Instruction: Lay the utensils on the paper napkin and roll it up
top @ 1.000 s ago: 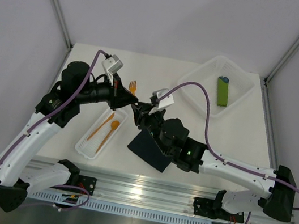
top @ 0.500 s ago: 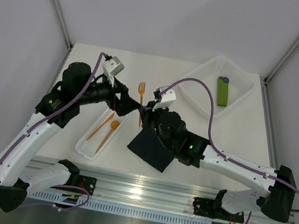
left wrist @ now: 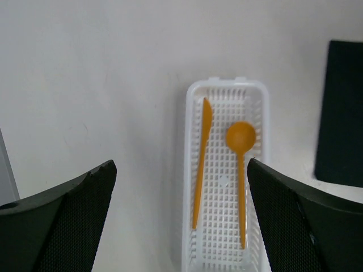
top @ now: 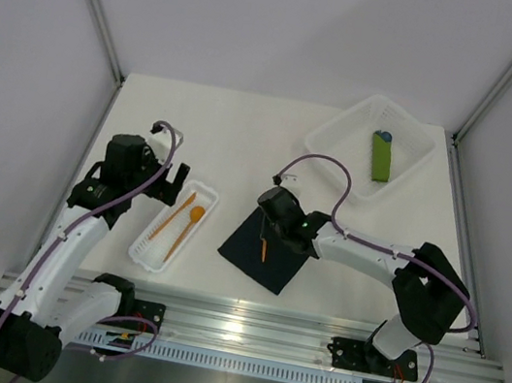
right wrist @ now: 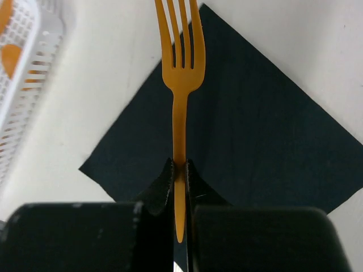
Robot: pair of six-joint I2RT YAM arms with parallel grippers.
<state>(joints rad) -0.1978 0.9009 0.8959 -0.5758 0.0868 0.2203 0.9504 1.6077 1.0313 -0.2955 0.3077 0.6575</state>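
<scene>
Fork [right wrist: 180,73], orange plastic: handle pinched near its middle between the closed fingers of the right pincer [right wrist: 180,170], long axis in line with those fingers, tines pointing away from them toward one corner of the paper napkin [right wrist: 255,141]. Whether the fork touches the sheet cannot be told. Napkin, black, square: flat on the counter [top: 246,131], set corner-on like a diamond, just right of the basket [top: 142,253]. Basket, white, slotted, oblong: holds the knife [left wrist: 201,158] and the spoon [left wrist: 241,136] side by side, both lengthwise along its long sides, spoon bowl at the far end. Left pincer [left wrist: 181,170]: fingers spread wide, gripping nothing, above the basket's far end. Clear bin [top: 347,118], far right of the counter: contains a green rolled bundle [top: 380,158].
</scene>
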